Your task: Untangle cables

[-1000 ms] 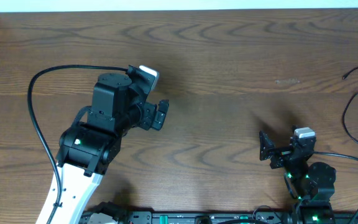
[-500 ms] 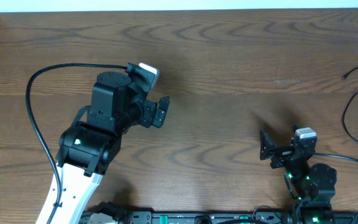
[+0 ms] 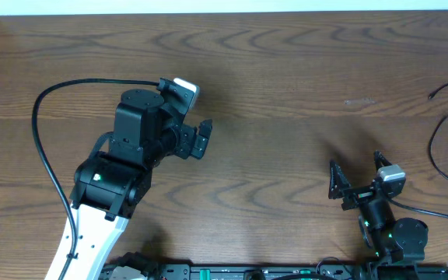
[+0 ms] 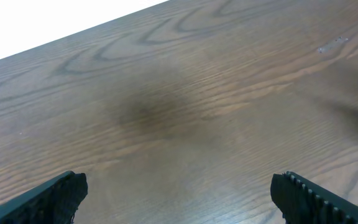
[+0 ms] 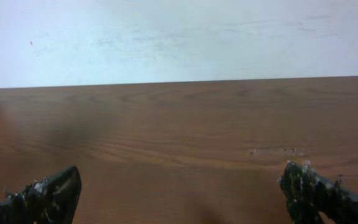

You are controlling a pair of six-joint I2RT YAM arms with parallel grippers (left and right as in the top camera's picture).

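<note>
A thin black cable (image 3: 432, 144) lies in a loose loop at the table's far right edge, and a small plug end (image 3: 432, 96) of a thin cord lies above it. Most of the cables run out of view. My left gripper (image 3: 201, 140) is open and empty over bare wood at centre left, far from the cable. My right gripper (image 3: 355, 174) is open and empty near the front right, left of the loop. In the left wrist view the gripper (image 4: 179, 199) shows only bare table between its fingers, as does the gripper (image 5: 179, 193) in the right wrist view.
The thick black cable (image 3: 40, 132) fixed to the left arm arcs over the table's left side. The wooden table (image 3: 286, 78) ends at a white wall behind. Another arm cable (image 3: 442, 204) trails at the front right.
The right arm has stayed near the front edge and its gripper has risen slightly. The left arm has barely moved.
</note>
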